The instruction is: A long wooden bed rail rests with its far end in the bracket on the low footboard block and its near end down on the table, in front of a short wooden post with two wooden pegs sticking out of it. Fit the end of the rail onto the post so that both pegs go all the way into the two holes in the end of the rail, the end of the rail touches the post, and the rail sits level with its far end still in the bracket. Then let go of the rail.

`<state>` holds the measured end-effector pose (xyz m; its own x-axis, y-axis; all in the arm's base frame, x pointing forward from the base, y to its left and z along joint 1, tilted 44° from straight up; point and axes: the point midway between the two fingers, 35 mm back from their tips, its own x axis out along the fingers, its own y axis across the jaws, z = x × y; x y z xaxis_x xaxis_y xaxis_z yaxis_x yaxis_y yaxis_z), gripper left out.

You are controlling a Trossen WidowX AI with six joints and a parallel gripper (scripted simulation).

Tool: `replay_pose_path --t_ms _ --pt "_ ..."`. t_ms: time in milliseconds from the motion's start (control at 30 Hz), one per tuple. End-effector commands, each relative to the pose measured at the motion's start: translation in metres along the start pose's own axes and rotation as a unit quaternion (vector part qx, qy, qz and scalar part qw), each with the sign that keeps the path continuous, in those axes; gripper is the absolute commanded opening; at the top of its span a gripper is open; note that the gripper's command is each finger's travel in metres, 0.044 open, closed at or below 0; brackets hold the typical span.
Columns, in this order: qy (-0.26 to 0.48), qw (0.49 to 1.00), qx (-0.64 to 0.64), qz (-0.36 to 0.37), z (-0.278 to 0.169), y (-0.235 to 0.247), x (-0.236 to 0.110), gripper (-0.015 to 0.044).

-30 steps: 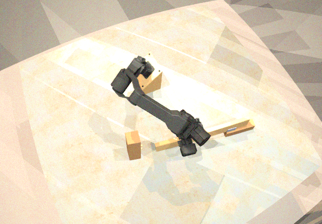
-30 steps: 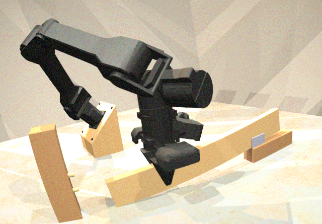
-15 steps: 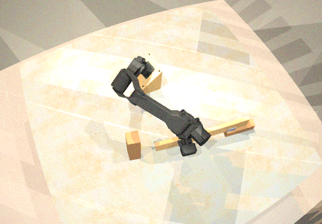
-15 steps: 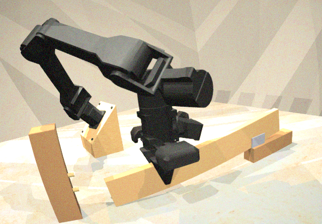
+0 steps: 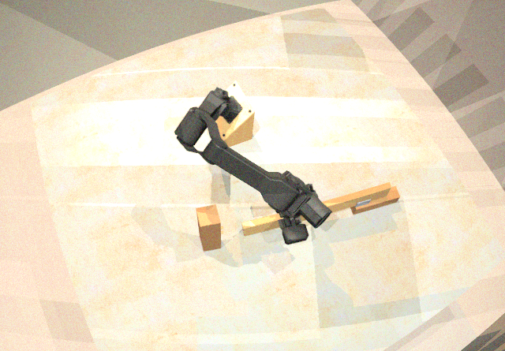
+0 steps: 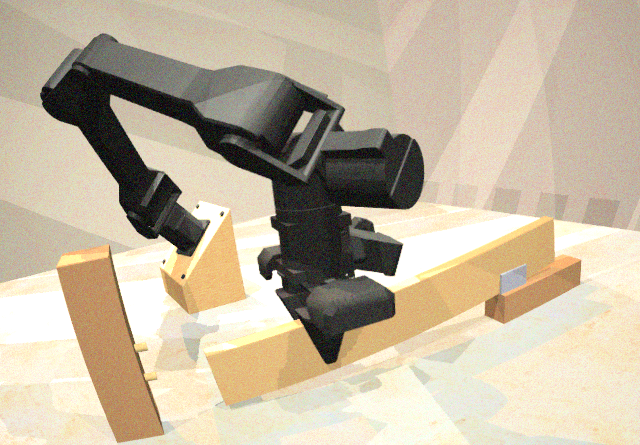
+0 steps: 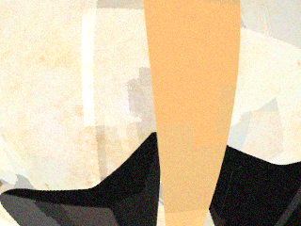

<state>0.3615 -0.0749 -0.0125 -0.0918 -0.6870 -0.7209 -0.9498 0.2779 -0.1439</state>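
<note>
Gripper (image 6: pixel 326 349) clamped across rail (image 6: pixel 444 285), closer to near end than bracket. Near end lifted slightly off tabletop (image 6: pixel 516 388), short of post (image 6: pixel 103 337). Probably stiff, long, prone to pivoting; better gripped close to near end.
</note>
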Motion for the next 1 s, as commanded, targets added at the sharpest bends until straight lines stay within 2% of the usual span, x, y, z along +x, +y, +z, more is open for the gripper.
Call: replay_pose_path --t_ms 0,967 --pt "-0.006 1.000 -0.001 -0.006 0.003 -0.002 -0.008 0.0000" --pt "-0.006 1.000 -0.001 -0.006 0.003 -0.003 -0.022 0.0000"
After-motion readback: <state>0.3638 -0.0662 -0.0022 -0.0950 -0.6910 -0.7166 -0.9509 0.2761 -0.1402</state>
